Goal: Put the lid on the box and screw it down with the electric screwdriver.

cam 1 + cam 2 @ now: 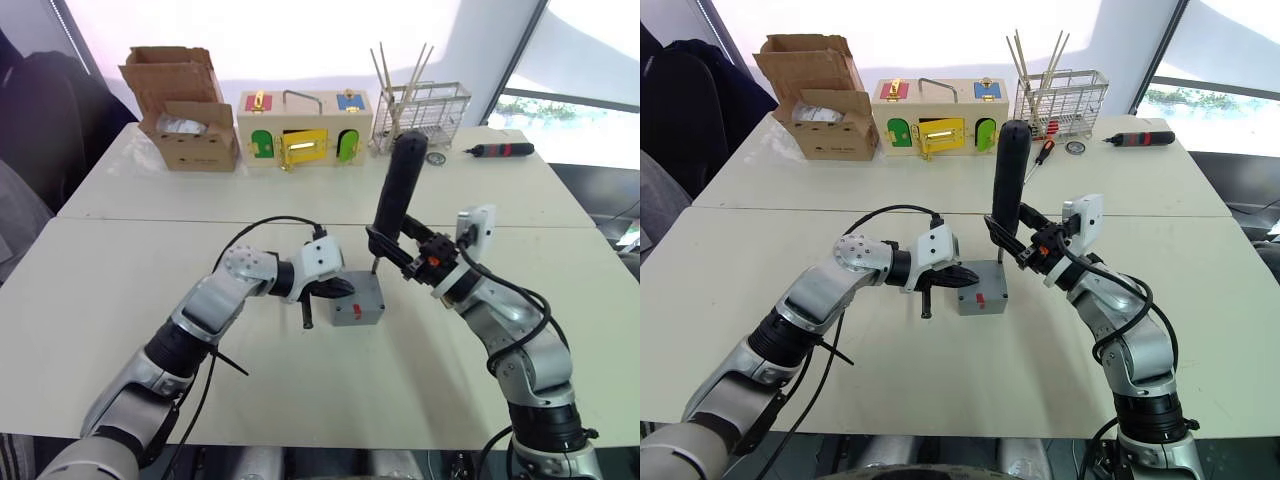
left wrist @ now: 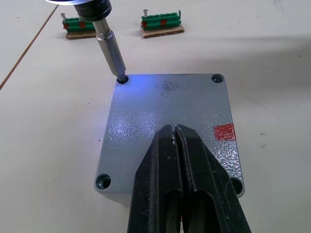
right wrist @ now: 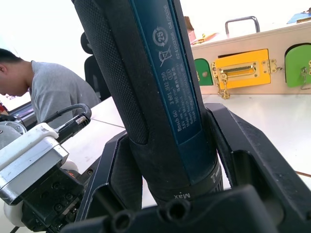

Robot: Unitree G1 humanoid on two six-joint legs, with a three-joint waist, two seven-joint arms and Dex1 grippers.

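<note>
The grey box (image 1: pixel 357 308) stands mid-table with the lid (image 2: pixel 146 121) lying flat on top, a red mark (image 2: pixel 224 132) near one edge. My left gripper (image 2: pixel 174 127) is shut with nothing between its fingers, its tips resting on the lid's middle. The right gripper (image 1: pixel 400 252) is shut on the electric screwdriver (image 1: pixel 398 185), a thick black cylinder held nearly upright over the box's far side. The screwdriver's metal bit (image 2: pixel 109 43) sits in one corner screw hole (image 2: pixel 121 78), with bluish light on the lid beside it.
Along the table's far edge stand a cardboard carton (image 1: pixel 185 110), a wooden box with coloured doors (image 1: pixel 305 128) and a wire rack with sticks (image 1: pixel 420 110). A red-and-black tool (image 1: pixel 503 150) lies far right. Two green terminal blocks (image 2: pixel 162 22) lie to the right of the box. A person (image 3: pixel 48 92) sits at the left side of the table.
</note>
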